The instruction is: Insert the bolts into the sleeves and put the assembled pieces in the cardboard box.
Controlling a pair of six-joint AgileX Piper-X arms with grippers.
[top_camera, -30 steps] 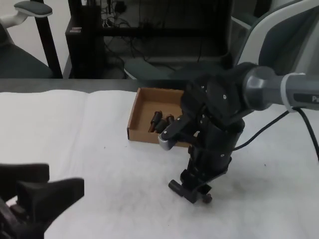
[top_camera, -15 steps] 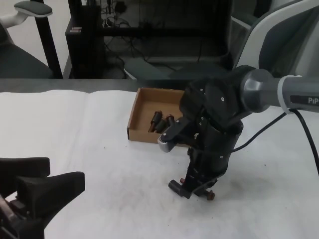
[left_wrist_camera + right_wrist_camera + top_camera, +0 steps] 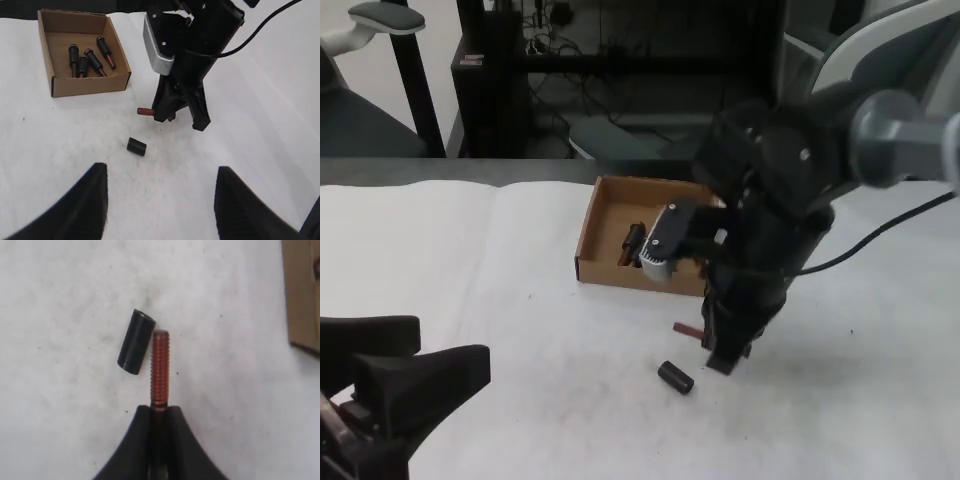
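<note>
My right gripper is shut on the head end of a red threaded bolt, which sticks out level above the cloth. In the high view the right gripper hangs above the white cloth with the bolt pointing left. A short black sleeve lies loose on the cloth just below it, beside the bolt's tip and apart from it. The sleeve lies on its side. The cardboard box behind holds several assembled pieces. My left gripper is open near the front left, nothing between its fingers.
A white cloth covers the bench, bare around the sleeve and to the left of the box. The right arm's cable trails off to the right. Chairs and a dark stand are behind the bench's far edge.
The right gripper has risen from the cloth with the red bolt and shifted slightly right and back. The black sleeve stays on the cloth. The left gripper has hardly moved.
</note>
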